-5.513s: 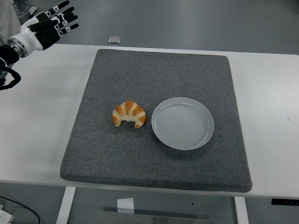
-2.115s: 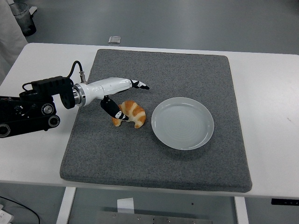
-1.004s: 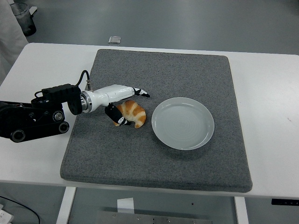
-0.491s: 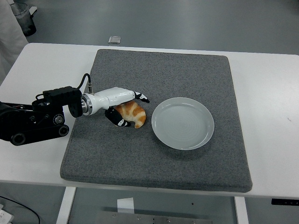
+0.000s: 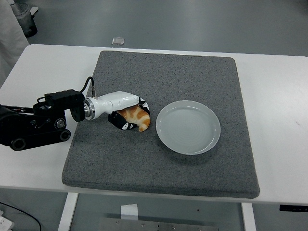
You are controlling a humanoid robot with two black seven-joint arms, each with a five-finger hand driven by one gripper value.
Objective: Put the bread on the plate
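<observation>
Head view | left hand [image 5: 126, 111] clasps bread [image 5: 137, 117] | horns toward near edge | plate [image 5: 188, 127] just right

A mat [image 5: 163, 163] covers the desk [image 5: 279, 96] centre. On it, the bread [image 5: 137, 117] lies just left of the plate [image 5: 188, 127], apart. The left hand [image 5: 126, 111] sits over the bread, apparently touching. A small object [image 5: 118, 41] lies behind the desk.

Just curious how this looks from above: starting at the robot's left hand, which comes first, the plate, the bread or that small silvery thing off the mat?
1. bread: in the left hand itself.
2. plate: just right of it on the mat.
3. small silvery object: beyond the table's far edge.
</observation>
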